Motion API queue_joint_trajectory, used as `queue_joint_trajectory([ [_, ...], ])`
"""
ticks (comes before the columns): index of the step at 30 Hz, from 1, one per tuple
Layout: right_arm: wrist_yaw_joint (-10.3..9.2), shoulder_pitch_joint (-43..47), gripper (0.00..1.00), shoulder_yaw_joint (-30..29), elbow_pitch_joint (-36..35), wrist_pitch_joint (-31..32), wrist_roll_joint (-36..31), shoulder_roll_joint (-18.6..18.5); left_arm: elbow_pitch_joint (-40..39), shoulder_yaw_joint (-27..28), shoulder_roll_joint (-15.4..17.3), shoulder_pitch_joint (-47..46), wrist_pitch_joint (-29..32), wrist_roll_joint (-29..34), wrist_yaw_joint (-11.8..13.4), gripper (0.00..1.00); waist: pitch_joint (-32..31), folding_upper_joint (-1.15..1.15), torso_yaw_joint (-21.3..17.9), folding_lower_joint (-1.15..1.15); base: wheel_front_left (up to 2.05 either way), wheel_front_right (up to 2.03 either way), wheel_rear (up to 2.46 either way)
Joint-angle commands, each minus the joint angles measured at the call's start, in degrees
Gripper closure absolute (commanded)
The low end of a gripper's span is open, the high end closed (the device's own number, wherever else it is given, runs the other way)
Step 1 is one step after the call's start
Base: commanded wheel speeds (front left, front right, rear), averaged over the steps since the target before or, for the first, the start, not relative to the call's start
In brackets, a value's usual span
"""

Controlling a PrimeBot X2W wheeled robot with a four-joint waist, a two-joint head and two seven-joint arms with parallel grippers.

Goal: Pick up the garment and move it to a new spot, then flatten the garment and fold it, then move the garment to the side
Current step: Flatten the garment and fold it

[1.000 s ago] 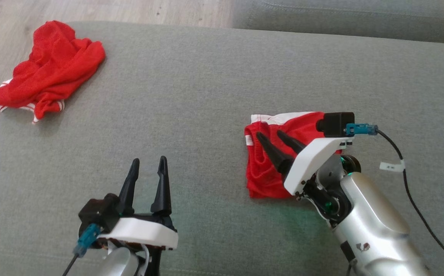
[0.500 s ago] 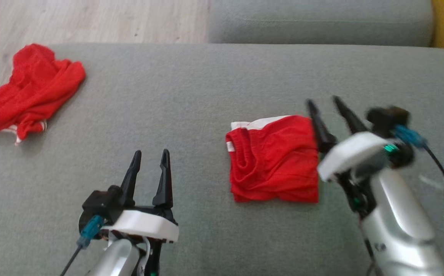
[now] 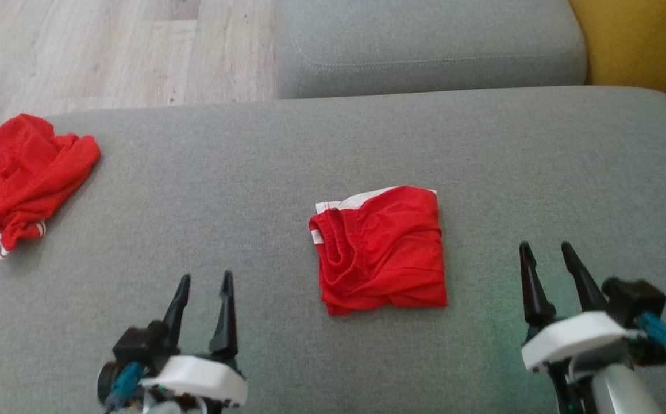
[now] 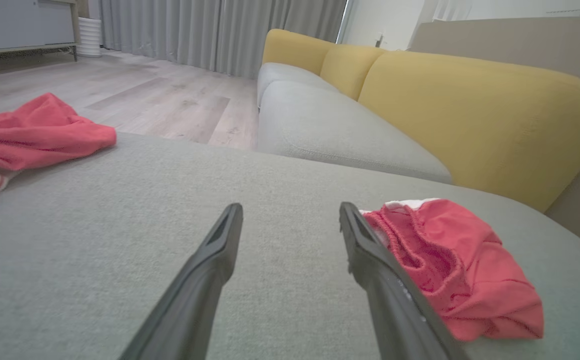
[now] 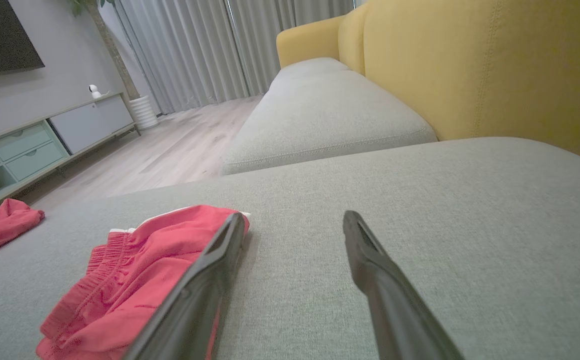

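Note:
The garment (image 3: pixel 381 250) is a pair of red shorts with a white trim, folded into a small square in the middle of the grey sofa cushion (image 3: pixel 252 172). It also lies at the lower right of the left wrist view (image 4: pixel 457 262) and at the lower left of the right wrist view (image 5: pixel 134 272). My left gripper (image 3: pixel 203 280) stands open at the lower left, well clear of the garment. Over at the lower right my right gripper (image 3: pixel 545 248) is open too, a short way right of the garment. Both hold nothing.
A second red garment (image 3: pixel 22 178) lies crumpled at the cushion's far left edge, also in the left wrist view (image 4: pixel 29 135). Behind are another grey seat cushion (image 3: pixel 424 46), a yellow backrest (image 3: pixel 643 40) and wooden floor (image 3: pixel 80 52).
My right gripper has pulled back off the folded garment, going right and toward me. The camera has tilted and turned, shifting the whole picture left and down.

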Motion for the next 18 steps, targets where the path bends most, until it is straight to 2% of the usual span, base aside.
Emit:
queue_joint_trajectory([
  [1, 0.39, -0.5, 0.0, 1.0, -2.5, -1.0, -0.4, 0.0, -1.5, 2.9, 1.3, -1.2, -0.7, 1.1, 0.6, 0.0, -0.4, 0.0, -0.2, 0.01, 0.0, 0.0, 0.0],
  [8, 0.39, 2.6, 0.0, 0.4, -3.2, -2.1, -0.4, 0.0, -2.1, 5.1, 1.9, 2.4, -0.7, 2.3, 1.5, 0.0, -1.1, 0.0, -0.2, 0.01, 0.0, 0.0, 0.0],
  [18, 0.39, 3.1, 0.0, 0.0, -4.6, -1.6, -2.1, 0.0, -2.9, 5.8, 1.4, 3.4, -0.7, 3.5, 1.2, 0.0, -1.3, 0.0, 0.8, 0.01, 0.0, 0.0, 0.0],
])
